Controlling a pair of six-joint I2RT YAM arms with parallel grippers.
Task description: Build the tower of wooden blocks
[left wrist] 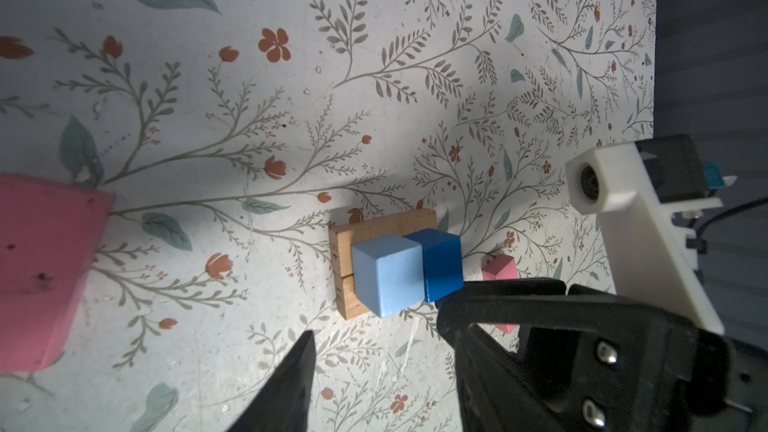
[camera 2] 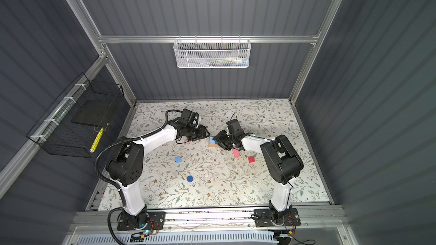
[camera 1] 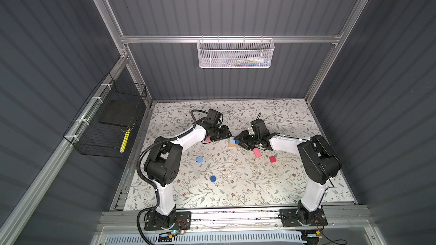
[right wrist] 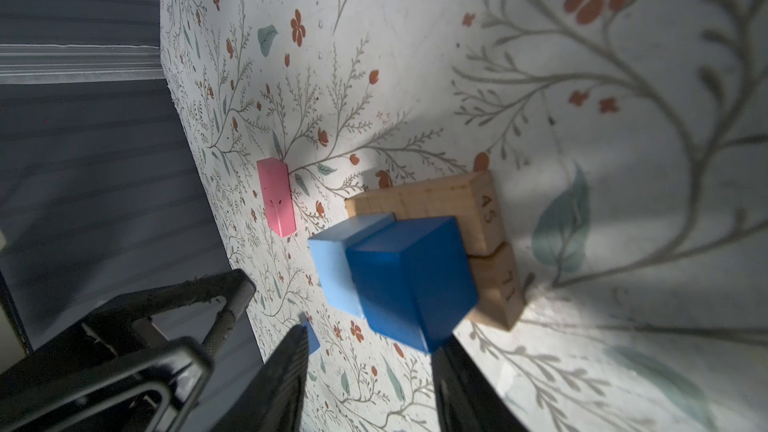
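Two tan oblongs (left wrist: 374,226) lie side by side as the tower's base (camera 1: 232,145). A light blue cube (left wrist: 388,276) and a dark blue cube (right wrist: 411,280) stand on them, touching. My right gripper (right wrist: 368,340) is open, its tips right at the dark blue cube. My left gripper (left wrist: 376,322) is open and empty, facing the base from the other side. Loose on the table are a pink oblong (camera 1: 257,153), a red cube (camera 1: 272,159), a light blue cube (camera 1: 199,159) and a dark blue disc (camera 1: 213,178). A second pink oblong (left wrist: 41,276) lies under my left arm.
In both top views the two grippers nearly meet over the base at the table's middle. A white mesh basket (camera 1: 236,54) hangs on the back wall and a black wire basket (camera 1: 111,123) on the left wall. The floral table (camera 1: 236,185) ends at a metal rail in front.
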